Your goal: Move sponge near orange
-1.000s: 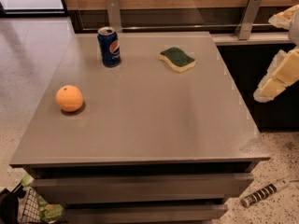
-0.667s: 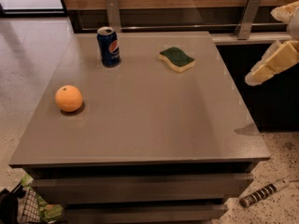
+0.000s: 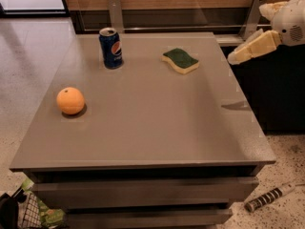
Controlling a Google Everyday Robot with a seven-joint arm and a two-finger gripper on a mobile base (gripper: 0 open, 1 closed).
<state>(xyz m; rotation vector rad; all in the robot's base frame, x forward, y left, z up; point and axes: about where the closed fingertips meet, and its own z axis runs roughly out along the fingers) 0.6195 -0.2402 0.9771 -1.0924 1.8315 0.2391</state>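
Claw [image 3: 249, 48], cream-yellow, hangs just past the right edge of the counter [image 3: 143, 132], level with its back part and touching nothing on it; whether it is open or closed I cannot tell. The sponge [image 3: 180, 60] lies flat, green side up, at the back right, well apart from the orange [image 3: 70, 100] near the left edge. A Pepsi can [image 3: 110, 47] stands upright left of the sponge. On the floor lies perhaps a flashlight [image 3: 269, 198].

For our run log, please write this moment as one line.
gripper: beyond table right edge, apart from sponge | sponge: back right | orange: front left | Pepsi can: back left | task: not yet done
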